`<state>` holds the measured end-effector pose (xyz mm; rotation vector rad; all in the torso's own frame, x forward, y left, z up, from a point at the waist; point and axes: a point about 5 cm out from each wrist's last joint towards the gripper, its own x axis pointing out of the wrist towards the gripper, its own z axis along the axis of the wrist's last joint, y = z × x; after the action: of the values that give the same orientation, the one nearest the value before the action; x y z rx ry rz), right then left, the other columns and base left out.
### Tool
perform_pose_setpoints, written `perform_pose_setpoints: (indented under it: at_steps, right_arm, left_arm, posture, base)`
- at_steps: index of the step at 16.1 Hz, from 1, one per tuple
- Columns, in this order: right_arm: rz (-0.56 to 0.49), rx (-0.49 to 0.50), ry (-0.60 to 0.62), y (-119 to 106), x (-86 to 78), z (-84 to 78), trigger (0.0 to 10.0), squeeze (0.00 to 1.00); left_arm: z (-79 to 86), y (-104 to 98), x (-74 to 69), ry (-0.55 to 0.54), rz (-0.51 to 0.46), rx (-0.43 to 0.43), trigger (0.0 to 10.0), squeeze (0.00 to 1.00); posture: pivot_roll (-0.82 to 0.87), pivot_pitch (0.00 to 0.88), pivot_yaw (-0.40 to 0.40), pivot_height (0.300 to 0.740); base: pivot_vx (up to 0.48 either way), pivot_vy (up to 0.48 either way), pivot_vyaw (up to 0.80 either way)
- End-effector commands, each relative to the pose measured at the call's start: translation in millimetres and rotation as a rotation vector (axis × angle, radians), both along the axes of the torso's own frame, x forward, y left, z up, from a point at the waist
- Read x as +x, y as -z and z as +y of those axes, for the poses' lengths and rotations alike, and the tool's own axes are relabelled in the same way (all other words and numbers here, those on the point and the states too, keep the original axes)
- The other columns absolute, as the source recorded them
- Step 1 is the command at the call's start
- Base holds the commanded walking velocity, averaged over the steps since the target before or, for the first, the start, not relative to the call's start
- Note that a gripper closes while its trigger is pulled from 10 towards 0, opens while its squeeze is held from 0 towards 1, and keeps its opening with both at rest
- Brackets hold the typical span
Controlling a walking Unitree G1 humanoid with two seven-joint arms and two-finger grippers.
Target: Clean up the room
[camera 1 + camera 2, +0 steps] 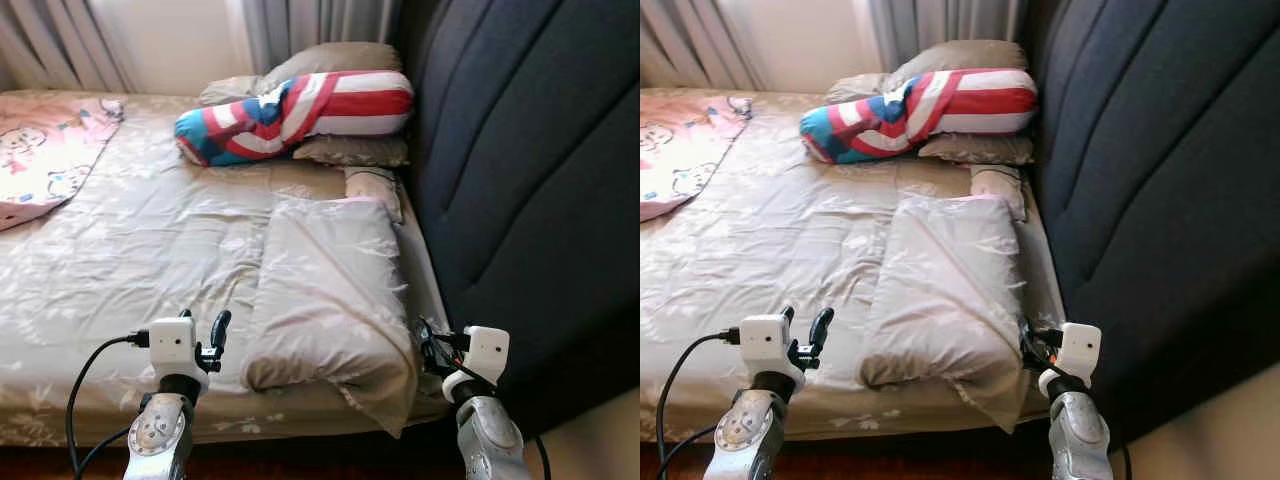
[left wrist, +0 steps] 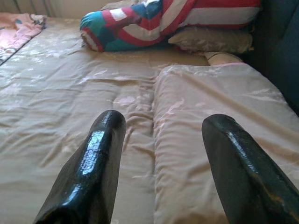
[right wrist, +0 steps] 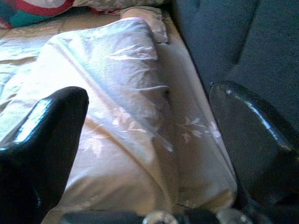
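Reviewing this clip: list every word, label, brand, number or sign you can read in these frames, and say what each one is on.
None: no readable text stands anywhere.
The pink blanket carries cartoon prints; any lettering there is too small and blurred to read.
The striped pillow shows red, white and blue bands, no words.
The folded beige quilt and the sheet bear only a flower pattern.
The left gripper and right gripper housings show no legible marking.

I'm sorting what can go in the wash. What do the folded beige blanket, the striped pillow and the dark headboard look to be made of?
Folded beige blanket: thin woven fabric with a satin-like sheen, glossy highlights and a faint floral print. Striped pillow: soft stuffed cloth, matte, printed red, white and blue. Dark headboard: upholstered padding, apparently matte fabric, with stitched channels; fabric or faux leather is hard to tell.
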<state>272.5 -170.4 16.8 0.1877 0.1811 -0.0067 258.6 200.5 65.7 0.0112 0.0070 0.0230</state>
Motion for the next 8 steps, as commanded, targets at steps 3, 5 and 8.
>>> perform_pose_setpoints:
  at_steps: [3, 5, 8]
  right_arm:
    - [0.009, 0.009, 0.010, -0.9, -0.8, -1.6, 10.0, 0.00]
    - [0.017, 0.014, 0.009, 0.1, -1.4, -0.5, 10.0, 0.00]
    - [0.025, 0.018, 0.008, -0.1, -0.6, 0.5, 10.0, 0.00]
  left_arm:
    - [-1.4, -5.0, 1.1, 0.010, 0.000, -0.003, 10.0, 0.00]
    - [-0.9, -5.7, 4.8, 0.019, 0.013, -0.005, 10.0, 0.00]
    - [-0.5, -7.9, 5.6, 0.028, 0.004, 0.006, 10.0, 0.00]
  posture:
    - [-0.01, 0.035, -0.084, 0.740]
    - [-0.01, 0.044, -0.080, 0.740]
    - [0.00, 0.052, -0.081, 0.740]
  base:
    - [0.000, 0.000, 0.00]
    - [0.000, 0.409, 0.00]
    - [0.000, 0.244, 0.00]
